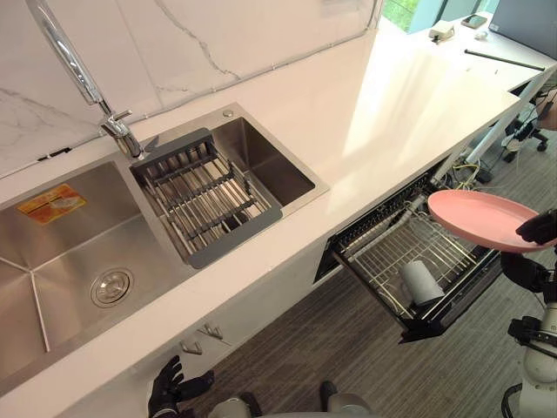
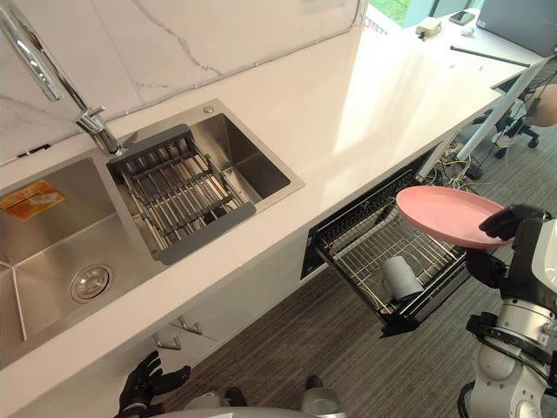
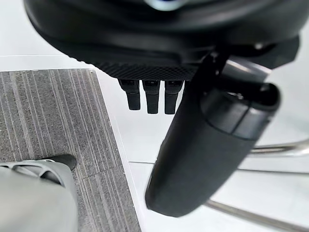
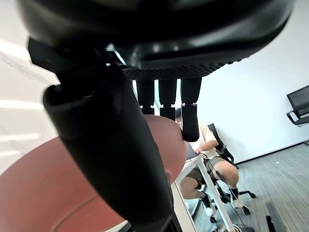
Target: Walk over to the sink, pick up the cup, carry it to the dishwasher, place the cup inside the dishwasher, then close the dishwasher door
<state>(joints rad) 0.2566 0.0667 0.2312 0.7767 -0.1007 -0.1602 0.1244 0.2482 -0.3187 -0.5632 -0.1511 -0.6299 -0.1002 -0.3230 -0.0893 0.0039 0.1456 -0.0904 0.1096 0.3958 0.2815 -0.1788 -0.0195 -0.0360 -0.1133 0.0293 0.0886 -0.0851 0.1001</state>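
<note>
Partly, the right hand (image 1: 538, 228) is being cut off at the frame edge, its fingers hiding behind the pink plate (image 1: 474, 218); thumb and fingers are pinching its rim. Below that hand, the cup (image 1: 420, 283) is lying in the dishwasher rack (image 1: 370, 261). The left hand (image 1: 170, 387) is hanging low, fingers spread, holding nothing.

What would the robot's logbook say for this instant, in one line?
right hand: holds round pink plate above pulled-out wire dishwasher rack | pale cup: lying in rack | left hand: open, hanging low
</note>
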